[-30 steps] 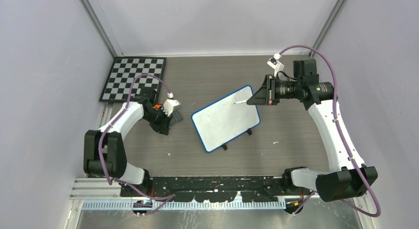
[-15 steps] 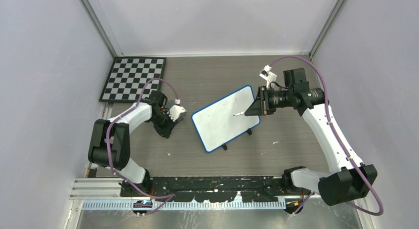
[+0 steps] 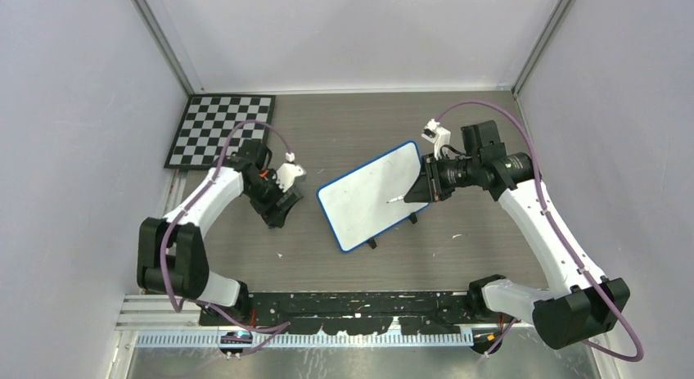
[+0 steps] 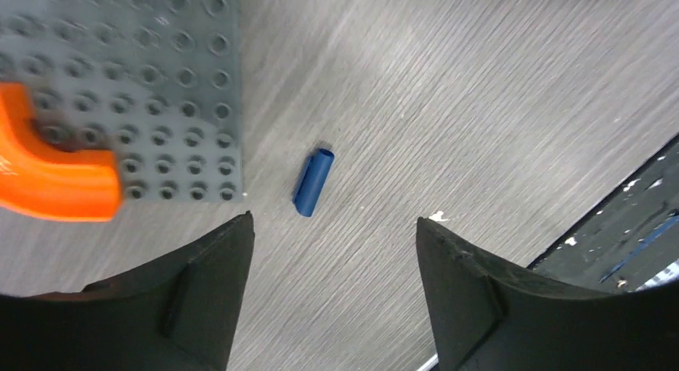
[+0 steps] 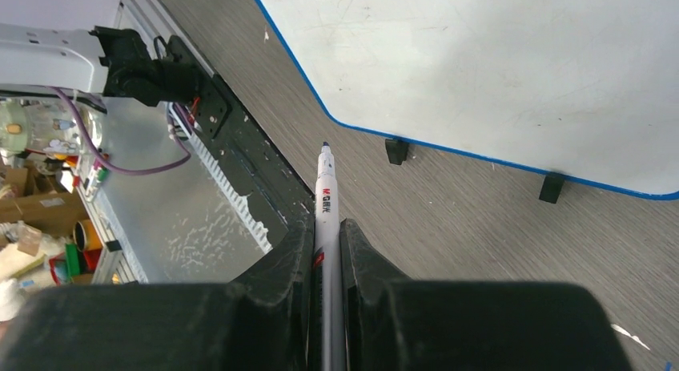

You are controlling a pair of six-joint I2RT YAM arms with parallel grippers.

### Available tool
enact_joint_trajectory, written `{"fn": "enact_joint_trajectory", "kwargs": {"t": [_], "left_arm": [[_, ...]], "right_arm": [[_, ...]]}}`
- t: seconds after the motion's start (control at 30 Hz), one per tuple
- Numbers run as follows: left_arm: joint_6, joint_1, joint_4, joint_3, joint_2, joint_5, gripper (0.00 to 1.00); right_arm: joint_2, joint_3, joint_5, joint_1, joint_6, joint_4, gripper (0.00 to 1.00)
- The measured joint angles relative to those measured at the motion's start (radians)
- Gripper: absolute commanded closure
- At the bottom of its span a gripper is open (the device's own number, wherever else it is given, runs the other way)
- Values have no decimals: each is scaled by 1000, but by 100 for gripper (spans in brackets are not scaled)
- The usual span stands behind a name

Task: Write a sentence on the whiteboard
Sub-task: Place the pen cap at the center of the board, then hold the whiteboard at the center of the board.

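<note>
Board (image 3: 368,197) at bench (image 3: 344,125) centre, no writing seen, long axis near-left to far-right. Marker (image 5: 324,191) pinched in right hand (image 3: 417,192), tip pointed left over board, contact not confirmed. Left hand (image 4: 332,235) spread wide, empty, well apart at left. Right arm judged nearer.

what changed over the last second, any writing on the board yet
The right gripper, shut on the marker, moved toward the near edge of the table, carrying the tip along the right part of the whiteboard. No ink shows on it. The left gripper barely shifted and has opened by the grey studded plate; its elbow swung. The whiteboard did not move.
</note>
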Motion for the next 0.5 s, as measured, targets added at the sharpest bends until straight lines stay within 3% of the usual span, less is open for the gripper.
{"fn": "enact_joint_trajectory", "kwargs": {"t": [0.27, 0.43, 0.5], "left_arm": [[-89, 31, -113, 232, -117, 120, 8], [-225, 37, -126, 324, -168, 213, 7], [-301, 36, -111, 342, -186, 225, 1]], "right_arm": [[0, 0, 40, 110, -50, -34, 100], [0, 8, 70, 154, -95, -60, 100], [1, 10, 88, 169, -113, -61, 100]]}}
